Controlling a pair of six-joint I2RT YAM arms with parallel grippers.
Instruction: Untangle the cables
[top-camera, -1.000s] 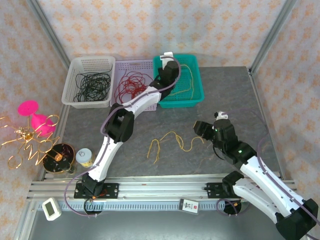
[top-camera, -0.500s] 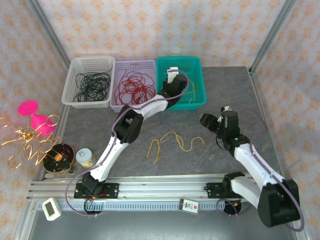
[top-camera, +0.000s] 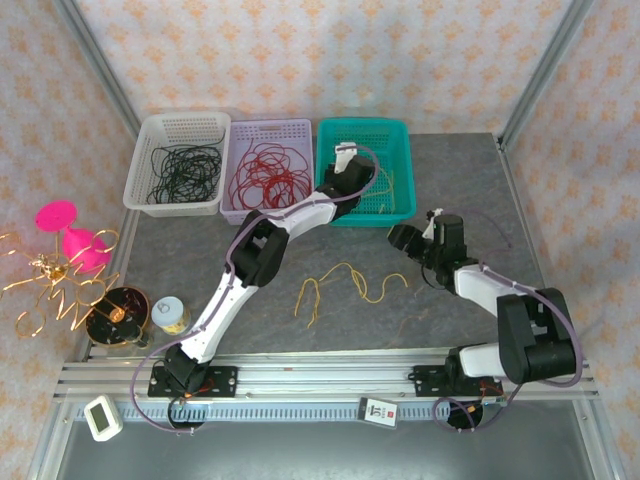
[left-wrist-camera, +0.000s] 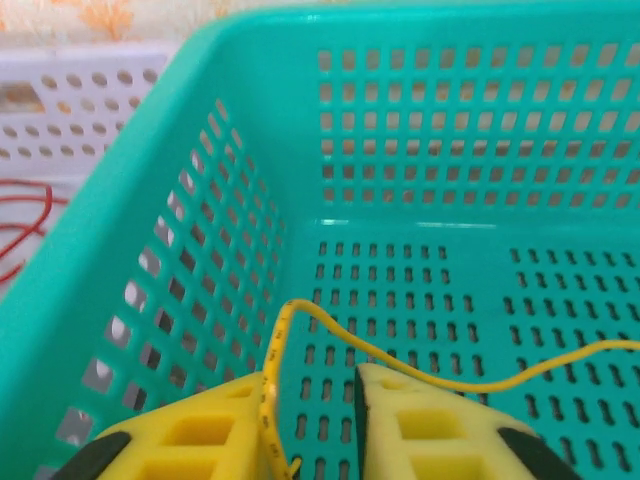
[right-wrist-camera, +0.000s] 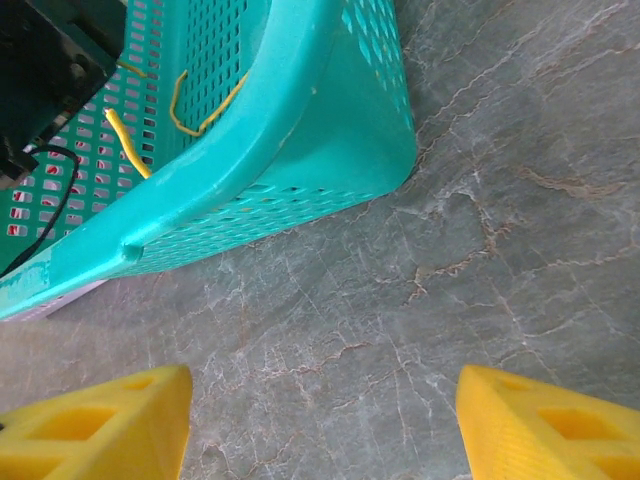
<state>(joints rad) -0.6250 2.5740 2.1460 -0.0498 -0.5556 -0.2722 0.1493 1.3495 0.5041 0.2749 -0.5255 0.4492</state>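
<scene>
1 yellow cable (top-camera: 345, 285) lies in loose curves on the middle of the desk (top-camera: 470, 180), toward its near edge, with nothing touching it. Red cables (top-camera: 268, 170) coil in the lilac basket (top-camera: 270, 124) at the desk's far edge. Just right of it stands the teal basket (top-camera: 365, 123). The left gripper (left-wrist-camera: 312, 385) hangs inside that basket, its 2 fingers slightly apart, and a yellow strand (left-wrist-camera: 300, 305) runs loose through the gap. The right gripper (right-wrist-camera: 325, 390), its fingers wide apart and empty, hovers over bare desk near the teal basket's near right corner.

no legible text, labels, or numbers
</scene>
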